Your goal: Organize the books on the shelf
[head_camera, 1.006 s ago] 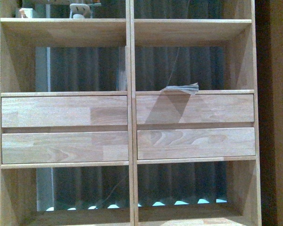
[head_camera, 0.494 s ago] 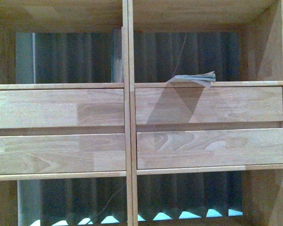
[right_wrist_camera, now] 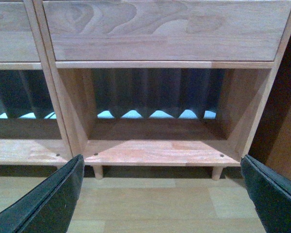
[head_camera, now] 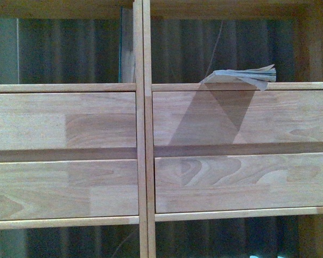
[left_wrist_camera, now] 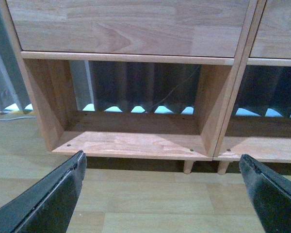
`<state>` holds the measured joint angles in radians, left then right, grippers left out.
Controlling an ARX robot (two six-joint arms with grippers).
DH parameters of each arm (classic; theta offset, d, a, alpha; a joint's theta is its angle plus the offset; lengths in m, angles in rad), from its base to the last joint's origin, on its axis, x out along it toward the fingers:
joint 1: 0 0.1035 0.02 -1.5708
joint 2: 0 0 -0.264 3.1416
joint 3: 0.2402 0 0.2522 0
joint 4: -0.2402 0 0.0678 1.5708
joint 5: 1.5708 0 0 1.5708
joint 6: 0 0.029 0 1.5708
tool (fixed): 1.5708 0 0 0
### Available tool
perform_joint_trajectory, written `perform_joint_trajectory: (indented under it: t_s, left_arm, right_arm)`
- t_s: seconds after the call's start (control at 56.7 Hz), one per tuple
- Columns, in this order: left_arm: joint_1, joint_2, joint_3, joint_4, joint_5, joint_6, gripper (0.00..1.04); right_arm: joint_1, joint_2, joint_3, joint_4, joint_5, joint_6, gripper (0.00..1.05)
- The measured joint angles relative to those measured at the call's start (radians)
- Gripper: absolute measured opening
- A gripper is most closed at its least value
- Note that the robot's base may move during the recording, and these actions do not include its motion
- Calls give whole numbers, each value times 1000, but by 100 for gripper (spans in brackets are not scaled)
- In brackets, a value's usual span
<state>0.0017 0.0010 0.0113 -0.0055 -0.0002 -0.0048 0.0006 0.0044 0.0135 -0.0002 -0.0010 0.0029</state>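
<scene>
One paperback (head_camera: 242,77) flat on shelf (head_camera: 143,134), curtain (head_camera: 70,51) behind.

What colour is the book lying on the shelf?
The book looks pale grey-white along its edge; the front view shows it best.

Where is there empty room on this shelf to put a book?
The bottom left cubby and bottom right cubby are both bare. Above the drawers, the upper left cubby looks free except for what seems a teal book standing against the divider. The upper right cubby has a flat paperback at its front edge.
</scene>
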Motion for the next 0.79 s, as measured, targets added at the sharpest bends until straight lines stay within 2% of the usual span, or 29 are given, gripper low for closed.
perform_joint_trajectory:
  t_s: [0.794]
  left_arm:
    - [0, 0, 0, 0, 0, 0, 97]
  right_arm:
    - [0, 0, 0, 0, 0, 0, 98]
